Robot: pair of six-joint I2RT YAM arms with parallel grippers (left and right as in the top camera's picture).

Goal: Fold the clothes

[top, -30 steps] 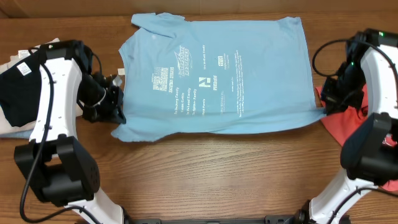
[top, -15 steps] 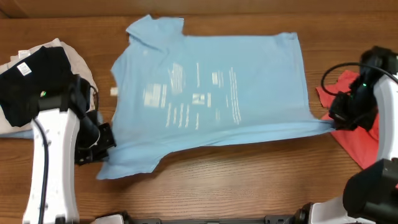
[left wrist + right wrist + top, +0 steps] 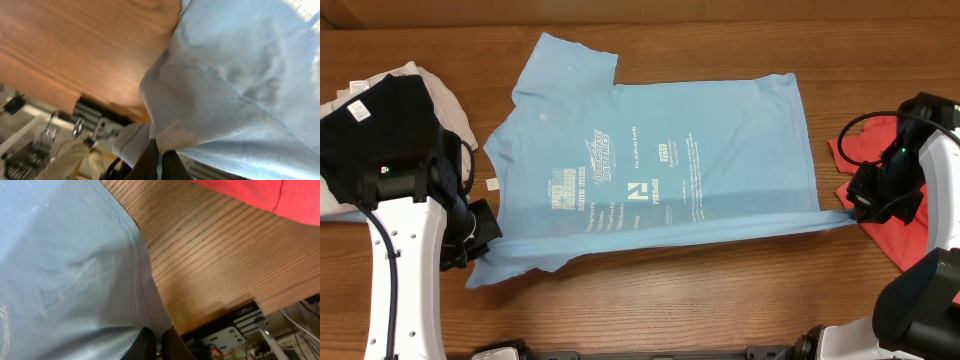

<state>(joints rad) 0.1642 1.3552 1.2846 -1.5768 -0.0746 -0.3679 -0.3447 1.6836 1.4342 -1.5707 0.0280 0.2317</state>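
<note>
The light blue T-shirt (image 3: pixel 660 170) lies spread across the table's middle, print side up, its near edge pulled taut between both arms. My left gripper (image 3: pixel 488 240) is shut on the shirt's near left corner. In the left wrist view the blue cloth (image 3: pixel 240 85) is pinched between the dark fingers (image 3: pixel 150 162). My right gripper (image 3: pixel 848 210) is shut on the near right corner, and the right wrist view shows the blue fabric (image 3: pixel 65 270) caught between its fingers (image 3: pixel 145 342). A red T-shirt (image 3: pixel 900 210) lies at the right, partly under the right arm.
A pile of black (image 3: pixel 370 120) and white (image 3: pixel 440 95) garments sits at the far left. Bare wooden table (image 3: pixel 700 290) runs along the front edge. Red cloth (image 3: pixel 270 195) also shows at the top of the right wrist view.
Both grippers have dragged the blue shirt's near edge toward the table's front. The shirt has slid and now lies flatter, with its print sharp again.
</note>
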